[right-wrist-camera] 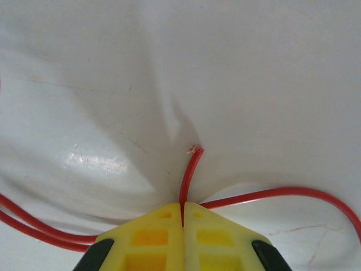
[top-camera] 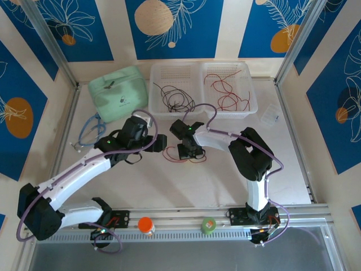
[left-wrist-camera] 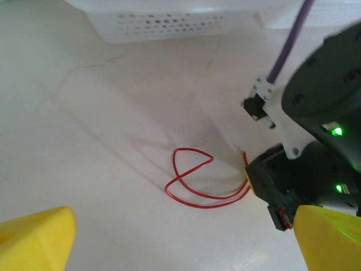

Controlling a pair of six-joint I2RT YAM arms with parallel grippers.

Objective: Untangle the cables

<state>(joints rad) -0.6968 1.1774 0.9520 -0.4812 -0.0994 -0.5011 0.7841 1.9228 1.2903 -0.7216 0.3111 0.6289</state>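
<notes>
A red cable [left-wrist-camera: 179, 179] lies in a loose loop on the white table between the two grippers. The right gripper [right-wrist-camera: 182, 208] is shut on one end of this red cable [right-wrist-camera: 190, 169]; a short frayed tip sticks out past the yellow fingertips, and more of the wire trails off to both sides. From above, the right gripper [top-camera: 189, 149] sits low over the red cable [top-camera: 171, 154]. The left gripper [left-wrist-camera: 180, 243] hovers just left of it, its yellow fingers [left-wrist-camera: 35, 240] wide open with nothing between them. More black cables [top-camera: 175, 97] and red cables [top-camera: 227, 90] lie in the baskets.
Two white perforated baskets [top-camera: 201, 69] stand at the back. A mint green pouch [top-camera: 117, 90] is at the back left, with a blue-grey looped cord [top-camera: 90, 131] in front of it. A small clear bag [top-camera: 271, 115] lies at the right.
</notes>
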